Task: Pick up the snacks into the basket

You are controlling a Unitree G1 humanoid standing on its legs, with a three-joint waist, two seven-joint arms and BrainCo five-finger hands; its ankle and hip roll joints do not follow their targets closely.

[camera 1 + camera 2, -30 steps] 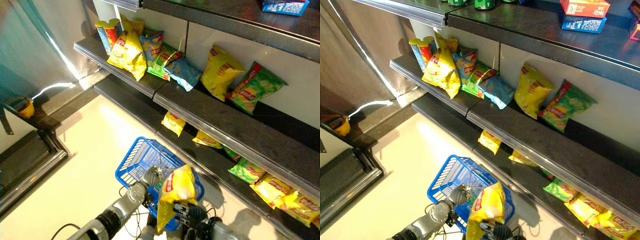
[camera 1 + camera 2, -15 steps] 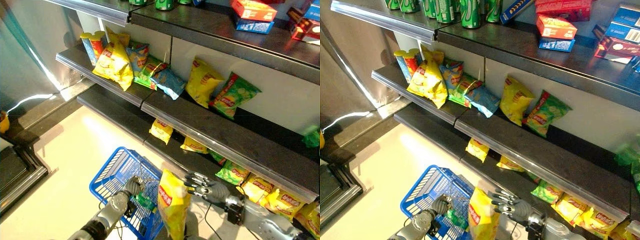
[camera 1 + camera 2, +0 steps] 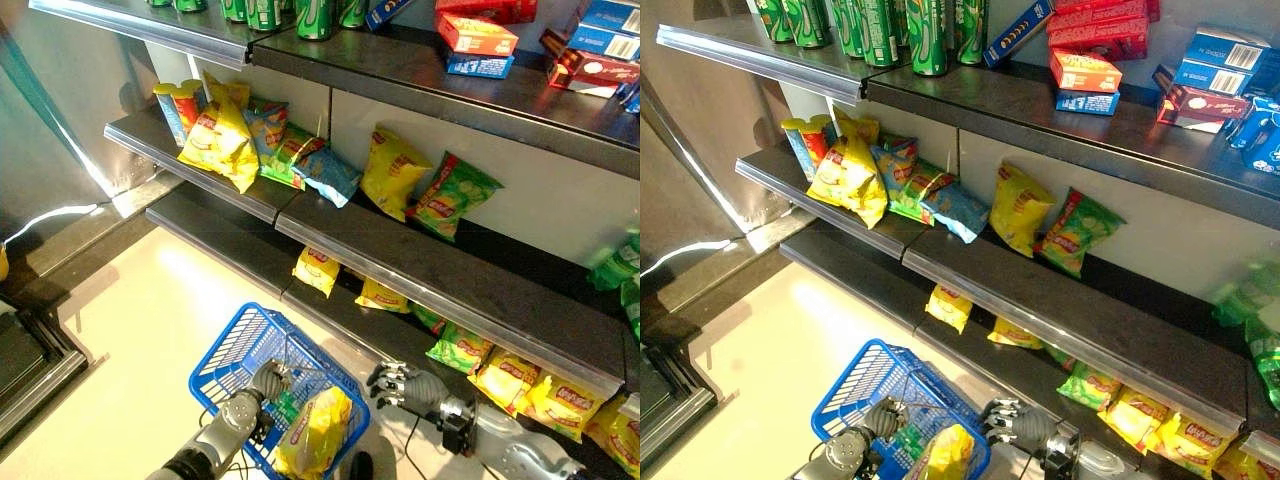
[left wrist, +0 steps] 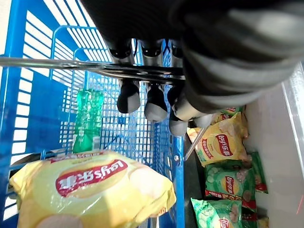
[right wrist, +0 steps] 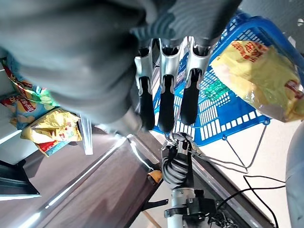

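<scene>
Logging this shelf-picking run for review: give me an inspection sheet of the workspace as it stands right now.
Surface: pale glossy floor, bare beside the basket.
Job's things: blue plastic mesh basket hanging from the left hand; large yellow crisp bag lies across its near end; green bottle inside.
Clutter: yellow, green and blue snack bags along the dark shelves; green cans and boxes on the top shelf.
Hands: left hand curled round the thin metal basket handle; right hand open, holding nothing, beside the basket.
Cables: white cord at the far left, apart from the robot's own.
Surroundings: dark step at the floor's far left.
</scene>
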